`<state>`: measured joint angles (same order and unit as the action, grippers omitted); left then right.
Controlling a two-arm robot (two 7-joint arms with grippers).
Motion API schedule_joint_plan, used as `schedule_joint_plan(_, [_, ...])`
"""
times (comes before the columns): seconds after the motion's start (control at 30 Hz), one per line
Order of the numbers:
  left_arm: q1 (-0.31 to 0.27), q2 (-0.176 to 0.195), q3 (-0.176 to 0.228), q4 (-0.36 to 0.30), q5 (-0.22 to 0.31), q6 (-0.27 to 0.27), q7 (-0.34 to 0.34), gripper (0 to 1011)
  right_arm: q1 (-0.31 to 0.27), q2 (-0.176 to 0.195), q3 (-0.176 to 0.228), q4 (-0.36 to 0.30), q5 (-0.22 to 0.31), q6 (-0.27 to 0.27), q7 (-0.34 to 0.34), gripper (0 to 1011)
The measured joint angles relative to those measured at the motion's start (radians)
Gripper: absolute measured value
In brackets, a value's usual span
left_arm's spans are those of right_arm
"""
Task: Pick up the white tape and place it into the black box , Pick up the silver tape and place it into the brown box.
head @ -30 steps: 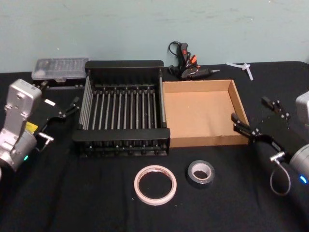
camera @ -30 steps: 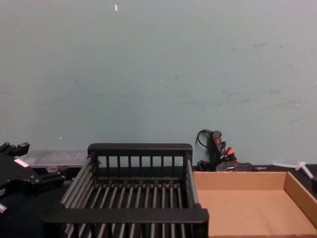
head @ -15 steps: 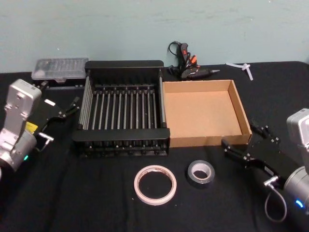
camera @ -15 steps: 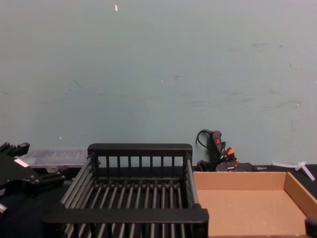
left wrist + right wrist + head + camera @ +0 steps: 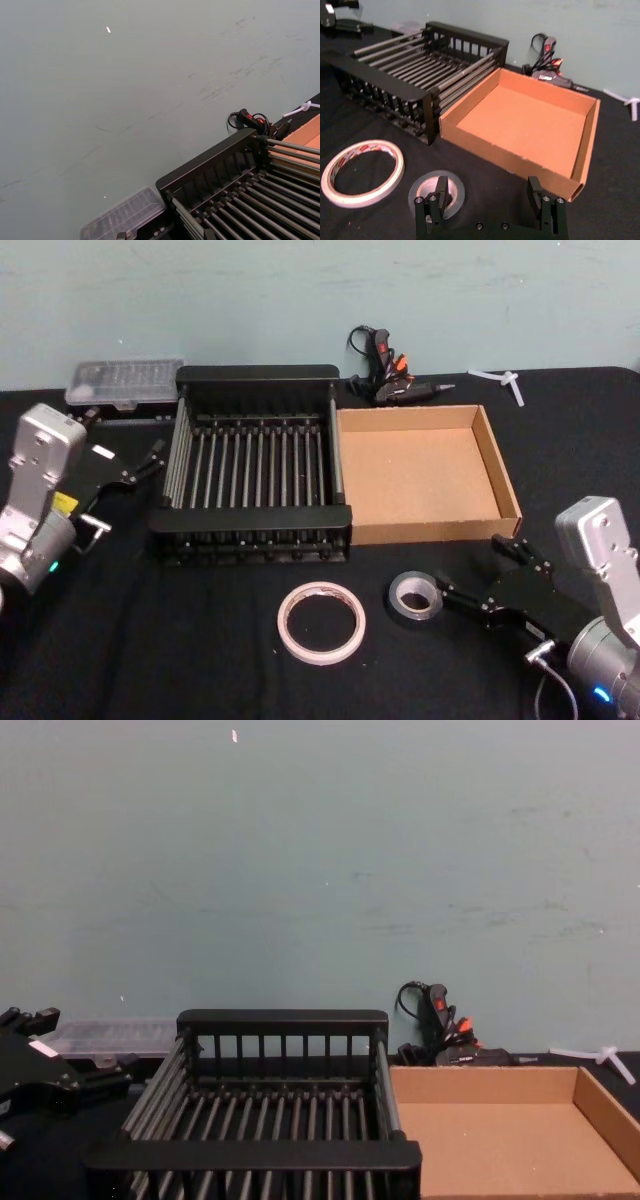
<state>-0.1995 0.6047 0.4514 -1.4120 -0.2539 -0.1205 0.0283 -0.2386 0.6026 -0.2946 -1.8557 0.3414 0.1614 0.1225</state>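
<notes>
Right tool [image 5: 478, 573] has swung beside silver tape [image 5: 416, 598].

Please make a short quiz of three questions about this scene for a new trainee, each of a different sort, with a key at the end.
1. True or false: the silver tape lies inside the brown box.
2. Which roll is nearer to the right gripper? A) the white tape B) the silver tape
3. Fill in: the left gripper waits beside the ____ box.

Key: 1. False, it lies on the table in front of the box. 2. B; the open fingers point at it. 3. black.
</notes>
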Motion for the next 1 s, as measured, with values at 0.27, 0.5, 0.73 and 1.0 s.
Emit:
schedule_joint_plan(0.27, [0.0,0.0,0.0,0.0,0.0,0.0,0.0,1001,0.02,-0.016,-0.013,0.008,-0.024,0.061,0.017,1002])
schedule_joint_plan(0.5, [0.0,0.0,0.0,0.0,0.0,0.0,0.0,1001,0.041,-0.038,-0.02,0.025,-0.045,0.086,0.035,1002])
schedule_joint_plan(0.73, [0.0,0.0,0.0,0.0,0.0,0.0,0.0,1001,0.063,-0.061,-0.026,0.048,-0.068,0.103,0.051,1003])
schedule_joint_plan(1.0, [0.0,0.0,0.0,0.0,0.0,0.0,0.0,1001,0.079,-0.085,-0.026,0.071,-0.088,0.111,0.064,1002])
